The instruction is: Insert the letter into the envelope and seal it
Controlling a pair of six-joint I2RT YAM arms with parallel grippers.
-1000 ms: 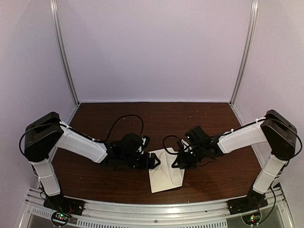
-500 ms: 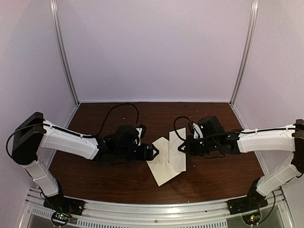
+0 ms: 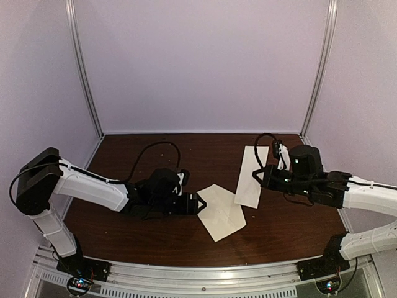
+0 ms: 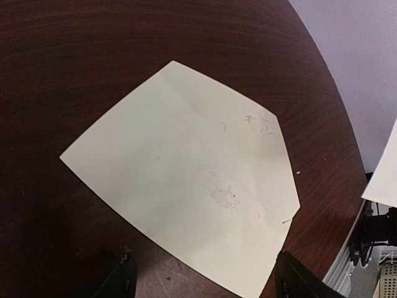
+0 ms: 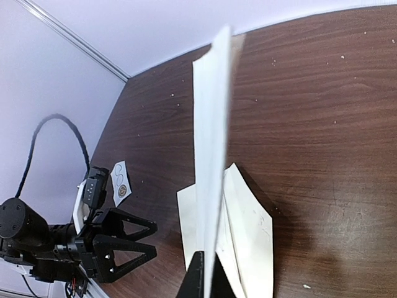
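The cream envelope (image 3: 221, 212) lies flat on the brown table, in front of my left gripper (image 3: 200, 202). In the left wrist view the envelope (image 4: 186, 180) fills the middle. My left gripper (image 4: 208, 287) is open, one finger at each side of the envelope's near edge, holding nothing. My right gripper (image 3: 258, 176) is shut on the white letter sheet (image 3: 251, 177) and holds it in the air, right of the envelope. In the right wrist view the letter (image 5: 211, 155) shows edge-on above the envelope (image 5: 251, 239), rising from my right gripper (image 5: 208, 276).
A small white card with round stickers (image 5: 121, 184) lies on the table by the left arm's wrist. The left gripper's open black fingers (image 5: 118, 248) show in the right wrist view. Pale walls enclose the table on three sides.
My right gripper has moved right and back with the white sheet, lifting it off the envelope. The right arm has raised its gripper. The left gripper has stayed by the envelope.
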